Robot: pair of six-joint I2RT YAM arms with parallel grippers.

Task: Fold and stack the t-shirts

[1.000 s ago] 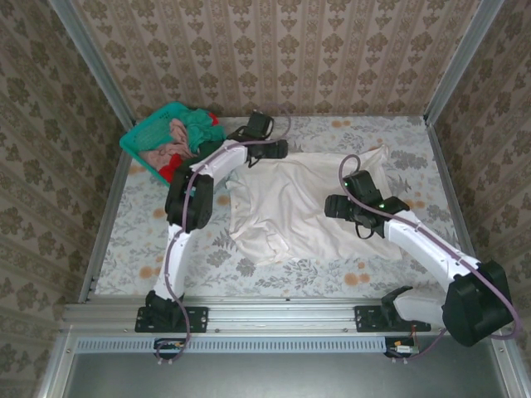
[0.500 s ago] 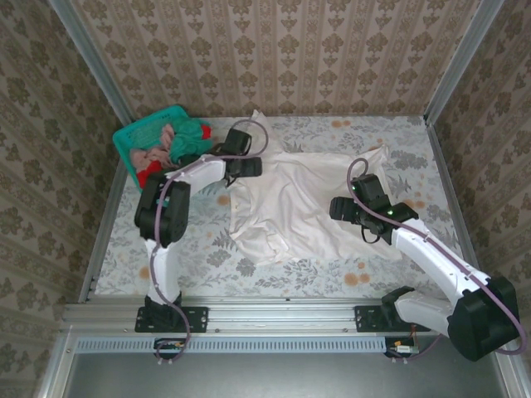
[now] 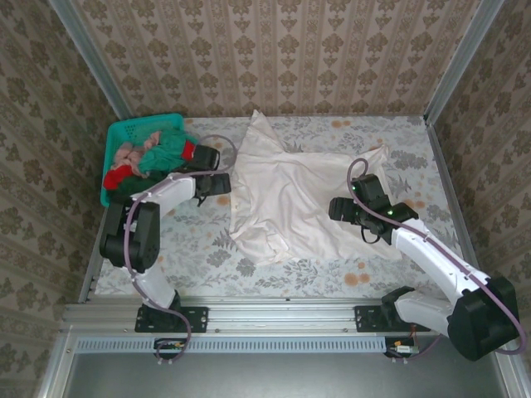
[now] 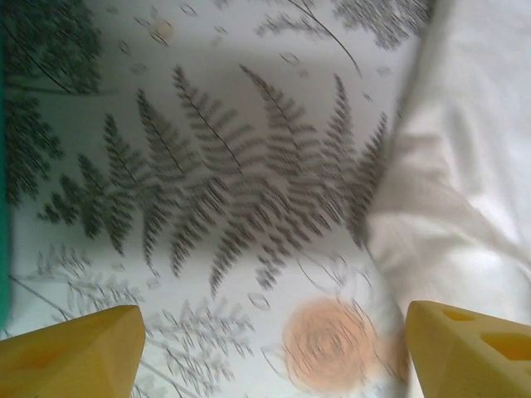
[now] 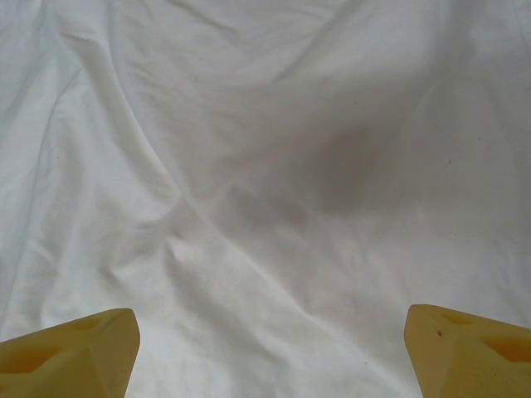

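Note:
A large white t-shirt [image 3: 290,195] lies spread and creased across the middle of the table, one corner peaking toward the back wall. Just off its left edge, my left gripper [image 3: 222,182] hangs open over the printed tablecloth. In the left wrist view the left gripper [image 4: 270,332] has nothing between its fingers, and the white t-shirt's edge [image 4: 465,166] lies to the right. My right gripper [image 3: 338,207] stands open above the shirt's right half. The right wrist view shows the right gripper [image 5: 270,332] over plain white t-shirt cloth [image 5: 265,166]. Pale pink [image 3: 133,152], dark green [image 3: 166,149] and red [image 3: 116,172] shirts are heaped in the basket.
The teal lattice basket [image 3: 124,130] sits at the back left corner, its rim [image 4: 4,166] just left of my left gripper. Patterned walls and metal rails close in the table on three sides. Bare tablecloth [image 3: 199,249] lies in front of the shirt.
My left arm has swung left and nearer, off the shirt's back edge. The basket has shifted left. The shirt's back corner now peaks toward the wall. The right arm has barely moved.

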